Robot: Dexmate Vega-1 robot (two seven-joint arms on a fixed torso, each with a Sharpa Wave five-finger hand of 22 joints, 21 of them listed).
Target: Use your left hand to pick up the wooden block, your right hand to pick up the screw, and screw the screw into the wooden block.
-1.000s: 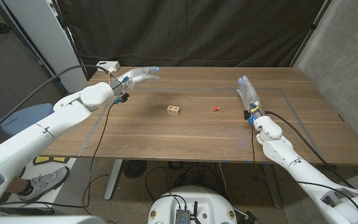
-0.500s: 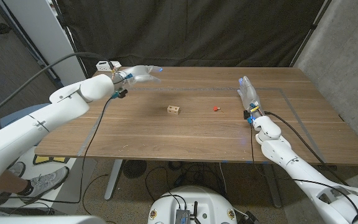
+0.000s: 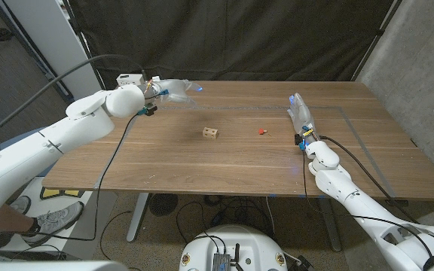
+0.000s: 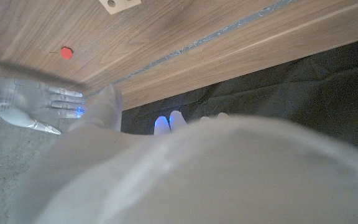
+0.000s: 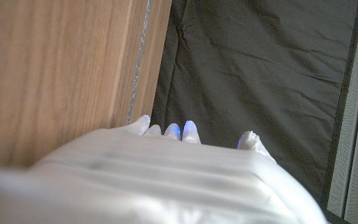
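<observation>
Head view: on the brown wooden table [image 3: 224, 162], a small light wooden block with dark holes [image 3: 210, 133] lying near the middle, and a small red screw [image 3: 261, 130] lying apart from it, toward the right side. White left hand [image 3: 173, 89] raised over the far left corner of the table, fingers stretched out and spread, holding nothing, well apart from the block. White right hand [image 3: 300, 113] held on its edge above the table at the right, fingers straight and together, pointing away, nothing held, near the screw but not touching it. Dark curtain [image 3: 232, 38] behind the table.

Left wrist view: back of the left hand [image 4: 197, 168] large and blurred, fingertips [image 4: 169, 121] glowing blue against the curtain. Beyond it the block [image 4: 119, 4], the screw [image 4: 66, 52] and the other hand [image 4: 33, 102] with fingers extended above the table.

Right wrist view: back of the right hand [image 5: 154, 174] with blue-lit fingertips [image 5: 179, 132] extended, beside the table's surface [image 5: 55, 68], empty.
</observation>
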